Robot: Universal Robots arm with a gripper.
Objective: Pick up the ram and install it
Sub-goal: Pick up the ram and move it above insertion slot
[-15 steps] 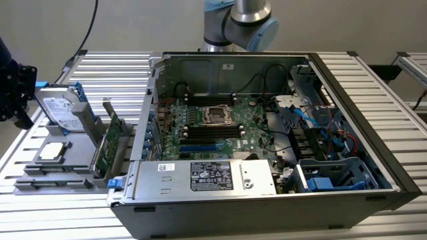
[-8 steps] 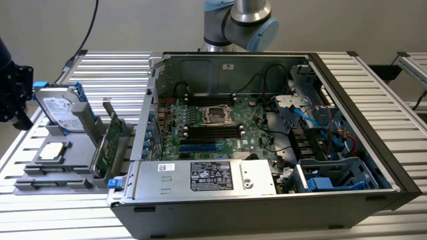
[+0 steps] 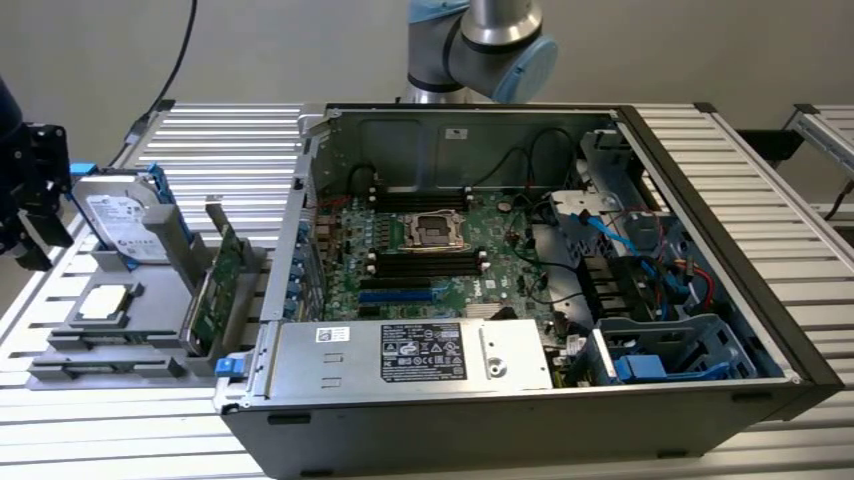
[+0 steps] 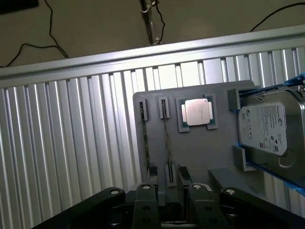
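Now: gripper over gray holder edge, jaws spread, empty. Ram upright on edge in holder slot, long axis running straight ahead from gripper, near end just short of jaw gap.

No legible text. Hard drive: white label, print too small to read. Power supply: black-and-white spec sticker w/ tiny symbols, plus small barcode-like sticker, both unreadable.

Hard drive and processor on grey holder beside open case
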